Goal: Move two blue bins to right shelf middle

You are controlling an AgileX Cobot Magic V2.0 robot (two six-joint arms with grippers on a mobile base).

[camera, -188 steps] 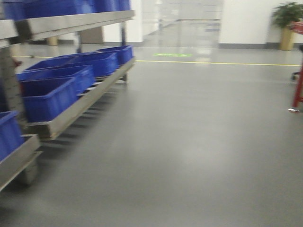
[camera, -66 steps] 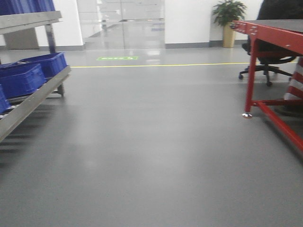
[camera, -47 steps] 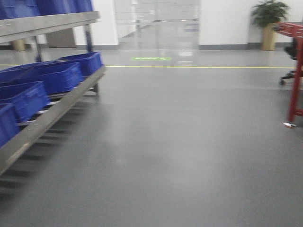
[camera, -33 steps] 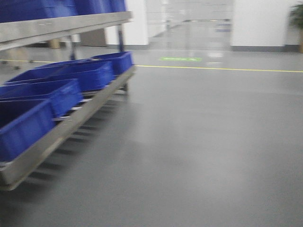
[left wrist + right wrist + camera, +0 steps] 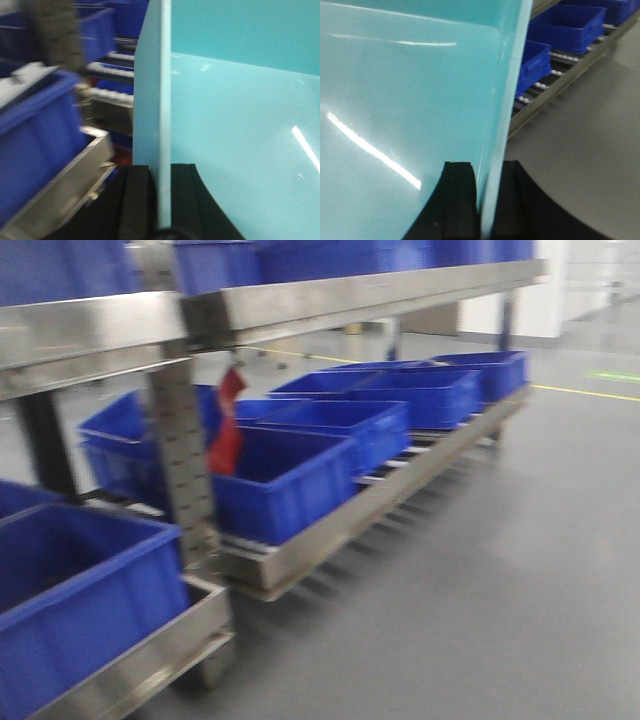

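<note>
On our left, the left gripper (image 5: 162,212) pinches the left wall of the aqua bin (image 5: 240,125) — one black finger (image 5: 134,200) on each side of it. The bin is held between our arms, near the rack (image 5: 300,545) of royal-blue bins (image 5: 290,480). The right gripper (image 5: 487,212) pinches the opposite wall the same way — ahead, a red tag (image 5: 228,425) dangles from an upright.
</note>
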